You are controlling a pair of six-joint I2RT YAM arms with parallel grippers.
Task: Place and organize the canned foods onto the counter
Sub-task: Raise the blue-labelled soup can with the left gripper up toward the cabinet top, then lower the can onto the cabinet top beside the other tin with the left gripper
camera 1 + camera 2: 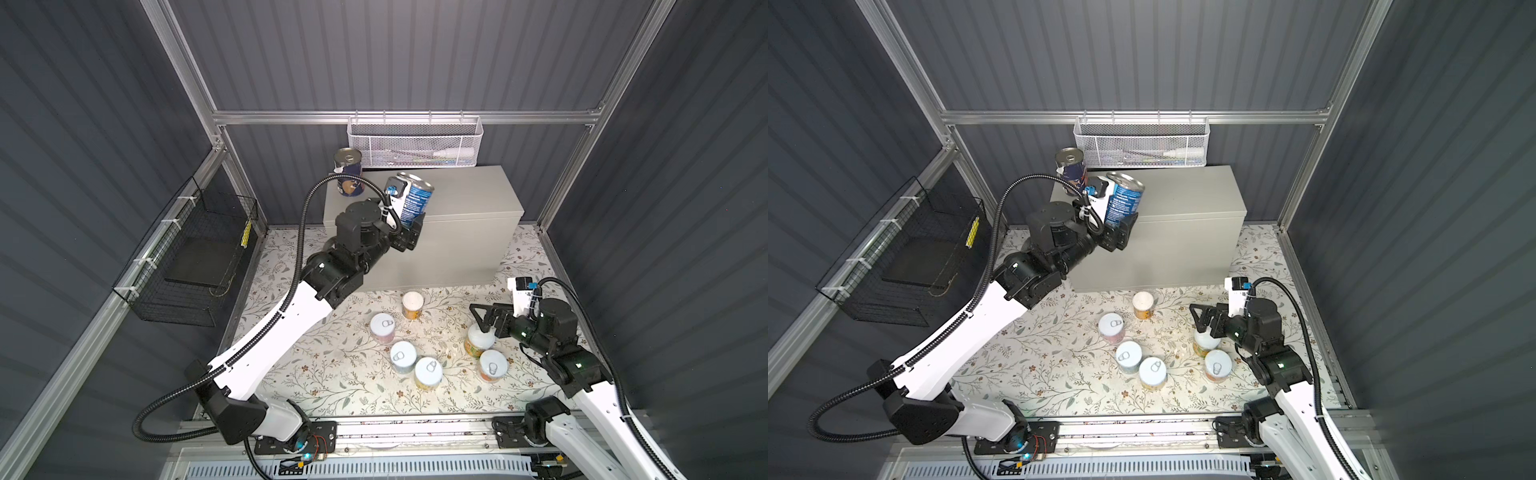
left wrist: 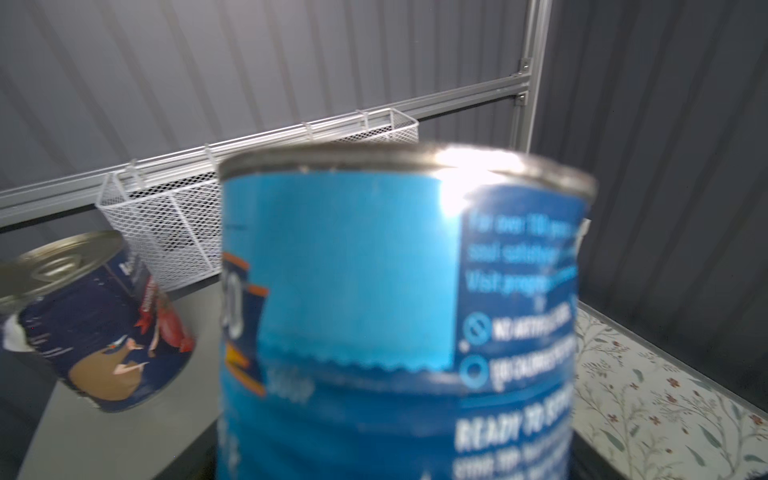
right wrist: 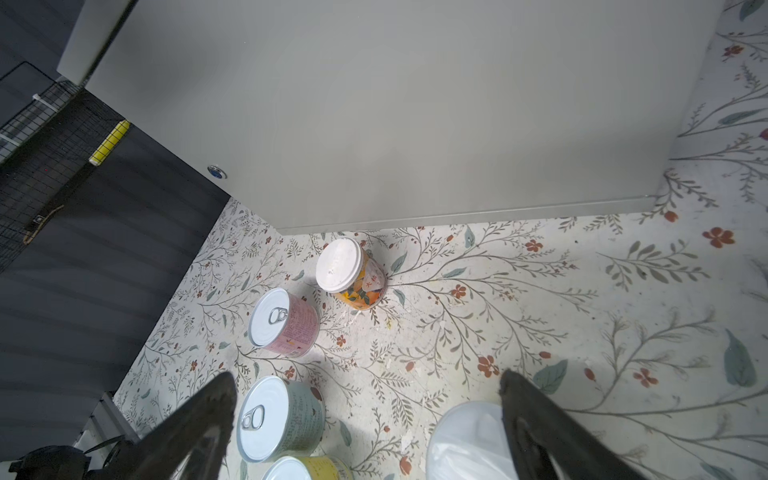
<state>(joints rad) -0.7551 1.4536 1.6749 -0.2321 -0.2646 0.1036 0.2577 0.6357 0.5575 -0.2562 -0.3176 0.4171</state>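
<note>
Blue-labelled and tilted, the big can point(image 1: 413, 199) sits in the left gripper point(image 1: 410, 230), jaws clamped on its lower end, at the front edge of the cabinet point(image 1: 465, 199); whether it touches I cannot tell. A second big can point(image 1: 349, 172) stands at the back left corner, and the rest of that grey surface is open room. Six small cans point(image 1: 402, 356) stand on the flowered surface point(image 1: 332, 374) below. Over one of them the right gripper point(image 1: 484, 322) hovers, jaws wide apart, its finger hiding part of the lid. Up close, the held can's print blurs.
</note>
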